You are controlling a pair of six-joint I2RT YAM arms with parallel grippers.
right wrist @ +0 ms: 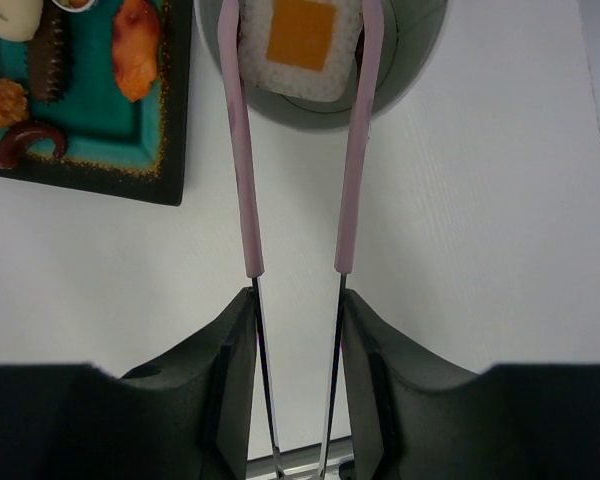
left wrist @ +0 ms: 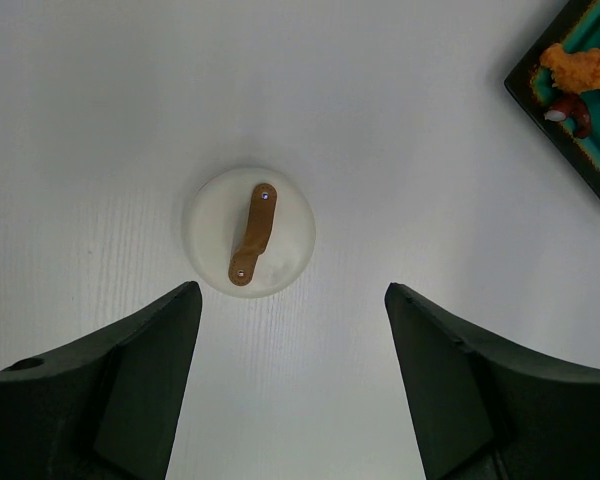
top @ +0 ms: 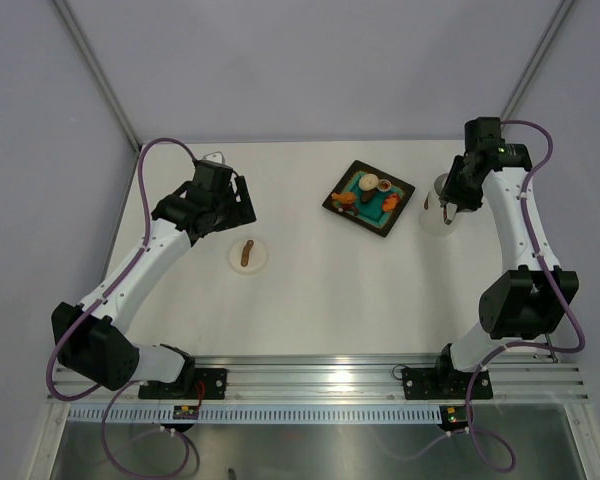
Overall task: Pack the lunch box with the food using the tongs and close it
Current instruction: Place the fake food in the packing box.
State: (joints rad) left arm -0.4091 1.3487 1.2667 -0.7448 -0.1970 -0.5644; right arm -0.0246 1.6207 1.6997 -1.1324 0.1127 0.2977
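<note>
My right gripper (right wrist: 298, 300) is shut on the pale pink tongs (right wrist: 242, 150), one finger outside each arm. The tong tips reach over the white lunch box (right wrist: 420, 60) and press on both sides of a piece of food (right wrist: 300, 45), white rice with an orange square on top. I cannot tell whether that piece rests on the tub's floor. More food (right wrist: 136, 50) lies on the black tray (right wrist: 175, 100). In the top view the right gripper (top: 450, 195) hangs over the lunch box (top: 430, 222). My left gripper (left wrist: 292, 300) is open above the table, just short of the round lid (left wrist: 290, 235) with its brown handle (left wrist: 252, 233).
The black tray (top: 400, 212) with a teal centre sits at the back middle, between the lid (top: 260, 258) and the lunch box. Its corner (left wrist: 540, 95) shows at the top right of the left wrist view. A metal rail runs along the near table edge.
</note>
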